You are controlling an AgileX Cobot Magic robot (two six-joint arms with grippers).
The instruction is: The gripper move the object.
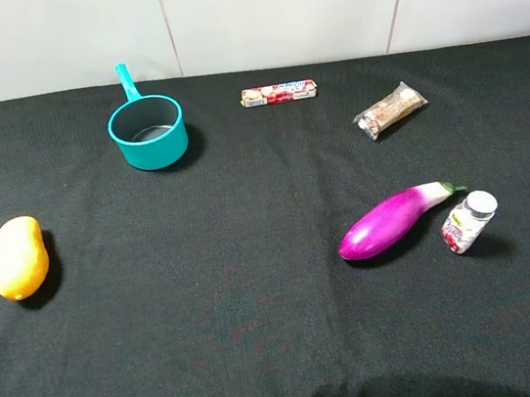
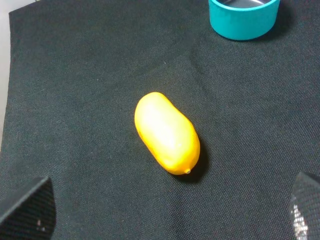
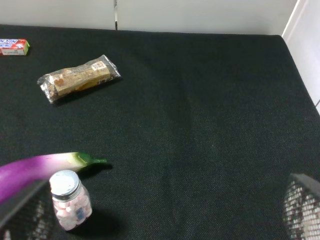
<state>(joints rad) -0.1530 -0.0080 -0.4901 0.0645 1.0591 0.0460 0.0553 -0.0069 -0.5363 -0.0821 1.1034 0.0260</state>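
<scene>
Right gripper (image 3: 165, 220) is spread wide with nothing in it, left gripper (image 2: 170, 220) same over the mango (image 2: 167, 133), and the little bottle (image 1: 469, 221) stands on the black worktop (image 1: 243, 320) just beside the eggplant's (image 1: 397, 220) stem end.

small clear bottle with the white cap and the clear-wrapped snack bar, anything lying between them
Nothing but the eggplant's stem end. In the right wrist view the small clear bottle stands by the purple eggplant's green stem, and the clear-wrapped snack bar lies apart beyond it.
</scene>
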